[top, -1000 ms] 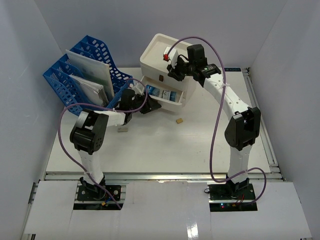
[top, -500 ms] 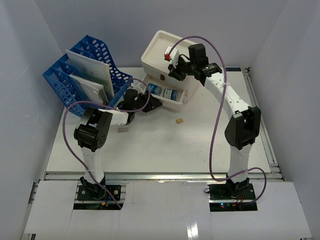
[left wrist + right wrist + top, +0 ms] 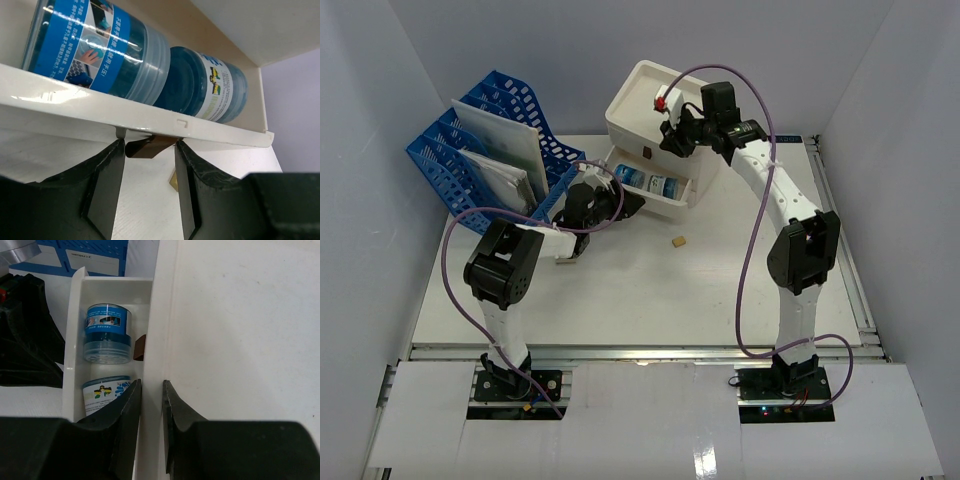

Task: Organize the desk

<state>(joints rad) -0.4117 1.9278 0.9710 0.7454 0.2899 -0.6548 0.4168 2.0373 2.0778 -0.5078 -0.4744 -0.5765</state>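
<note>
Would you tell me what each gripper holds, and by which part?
The right gripper clamps the drawer box by its top rim. The left gripper straddles the brown drawer handle; whether it grips cannot be told.

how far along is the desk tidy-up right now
Done: two blue jars lie in the open drawer. In hand: left tool straddles the drawer handle, right tool pinches the drawer box rim. To do: likely shut the drawer; a tan block and a pale piece lie loose on the desk.
</note>
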